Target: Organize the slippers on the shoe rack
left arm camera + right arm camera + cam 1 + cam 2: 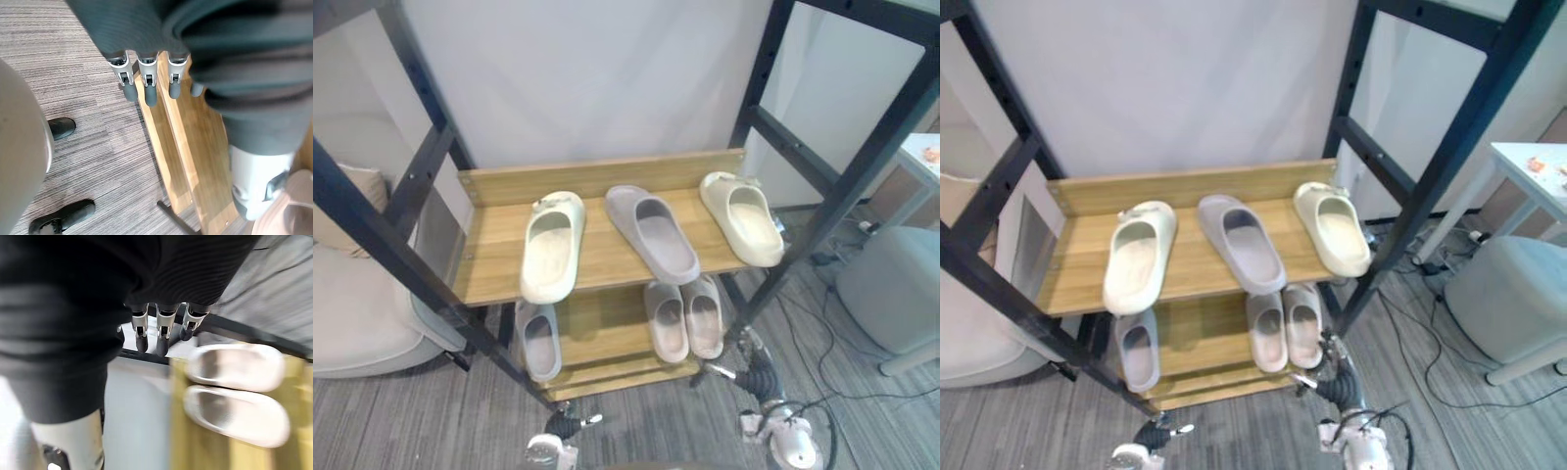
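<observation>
Wooden shoe rack (607,176) holds three slippers (651,233) above, three below.

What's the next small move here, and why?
Probably raise the right hand, open and empty, toward the askew grey slipper lying between the cream slippers on the top shelf; a seemingly matching cream slipper sits at the left end.

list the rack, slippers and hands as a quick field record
rack: wooden shoe rack, two shelves
top shelf: left cream slipper, middle grey slipper, right cream slipper, set apart
lower shelf: single grey slipper at left, pale pair side by side at right
hands: left hand open, empty; right hand open, empty; both low before the rack
</observation>
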Tool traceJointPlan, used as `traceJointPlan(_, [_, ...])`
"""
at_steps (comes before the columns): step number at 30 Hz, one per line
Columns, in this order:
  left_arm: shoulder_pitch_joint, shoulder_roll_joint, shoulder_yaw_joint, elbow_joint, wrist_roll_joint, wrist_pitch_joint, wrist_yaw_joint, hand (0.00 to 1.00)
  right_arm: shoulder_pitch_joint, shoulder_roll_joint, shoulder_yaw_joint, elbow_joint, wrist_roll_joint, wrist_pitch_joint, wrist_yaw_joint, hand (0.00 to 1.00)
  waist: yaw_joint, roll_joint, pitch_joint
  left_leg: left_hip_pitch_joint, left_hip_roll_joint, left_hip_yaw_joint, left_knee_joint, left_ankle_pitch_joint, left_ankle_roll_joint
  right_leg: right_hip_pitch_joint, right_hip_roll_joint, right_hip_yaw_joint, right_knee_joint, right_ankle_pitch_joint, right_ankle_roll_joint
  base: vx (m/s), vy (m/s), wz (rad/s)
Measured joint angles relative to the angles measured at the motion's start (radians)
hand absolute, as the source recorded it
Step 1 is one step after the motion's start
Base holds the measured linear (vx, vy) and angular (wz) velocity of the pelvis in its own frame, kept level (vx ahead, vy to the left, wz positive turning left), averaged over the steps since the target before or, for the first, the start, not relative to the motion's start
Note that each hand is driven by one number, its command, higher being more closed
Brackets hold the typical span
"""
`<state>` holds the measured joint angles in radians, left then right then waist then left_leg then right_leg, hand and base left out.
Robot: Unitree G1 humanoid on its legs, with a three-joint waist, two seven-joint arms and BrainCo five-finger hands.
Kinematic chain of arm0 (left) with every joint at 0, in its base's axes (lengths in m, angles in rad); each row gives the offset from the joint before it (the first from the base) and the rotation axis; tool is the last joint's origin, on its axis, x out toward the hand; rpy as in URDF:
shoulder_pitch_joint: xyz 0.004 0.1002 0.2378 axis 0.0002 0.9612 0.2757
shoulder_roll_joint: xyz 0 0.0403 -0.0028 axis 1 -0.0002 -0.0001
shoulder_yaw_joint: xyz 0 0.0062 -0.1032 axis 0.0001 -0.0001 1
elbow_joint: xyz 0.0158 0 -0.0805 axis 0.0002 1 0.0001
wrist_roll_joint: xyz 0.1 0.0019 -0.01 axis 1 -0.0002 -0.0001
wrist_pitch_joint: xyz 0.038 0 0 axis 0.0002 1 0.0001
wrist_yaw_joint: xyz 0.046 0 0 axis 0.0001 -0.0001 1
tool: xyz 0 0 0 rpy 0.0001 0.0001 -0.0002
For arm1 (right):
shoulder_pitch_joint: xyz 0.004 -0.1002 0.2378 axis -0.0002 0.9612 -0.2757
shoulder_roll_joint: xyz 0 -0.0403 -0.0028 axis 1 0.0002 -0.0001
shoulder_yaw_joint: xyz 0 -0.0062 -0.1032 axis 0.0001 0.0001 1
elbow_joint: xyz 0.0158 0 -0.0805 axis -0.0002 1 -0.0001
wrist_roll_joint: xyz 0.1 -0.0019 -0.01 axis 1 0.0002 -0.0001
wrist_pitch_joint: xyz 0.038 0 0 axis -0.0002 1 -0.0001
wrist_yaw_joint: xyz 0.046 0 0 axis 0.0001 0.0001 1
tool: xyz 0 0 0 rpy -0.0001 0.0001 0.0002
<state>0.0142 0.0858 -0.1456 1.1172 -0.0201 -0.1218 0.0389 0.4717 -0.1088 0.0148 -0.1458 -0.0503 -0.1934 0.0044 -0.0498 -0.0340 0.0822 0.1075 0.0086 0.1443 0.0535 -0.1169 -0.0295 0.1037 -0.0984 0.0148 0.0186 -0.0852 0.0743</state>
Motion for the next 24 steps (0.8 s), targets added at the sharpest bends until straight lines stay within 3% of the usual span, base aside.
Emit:
traceJointPlan(12, [0.0, 0.006, -0.032, 0.0, 0.028, -0.006, -0.001, 0.0, -0.036, -0.025, -0.014, -0.217, 0.018, -0.054, -0.017, 0.0, -0.005, -0.001, 0.001, -0.002, 0.002, -0.001, 0.0, 0.0, 0.0, -0.002, 0.002, 0.005, -0.004, 0.002, -0.001, 0.0, -0.005, -0.01])
traceJointPlan(19, [0.001, 0.007, -0.03, 0.001, 0.037, -0.019, -0.003, 0.0, -0.129, -0.105, -0.021, -0.272, 0.035, -0.065, -0.017, 0.0, -0.004, 0.001, 0.0, -0.021, -0.001, -0.022, 0.001, 0.0, 0.0, -0.007, 0.0, -0.014, -0.004, 0.002, 0.0, -0.01, -0.016, 0.08])
traceJointPlan(24, [0.009, 0.007, -0.029, -0.009, 0.038, -0.02, -0.006, 0.0, -0.204, -0.142, -0.134, -0.277, 0.075, -0.074, -0.023, 0.0, -0.004, 0.006, -0.003, -0.033, -0.003, -0.046, 0.001, 0.0, 0.001, -0.008, -0.005, -0.037, -0.002, -0.002, 0.003, 0.02, -0.021, 0.13])
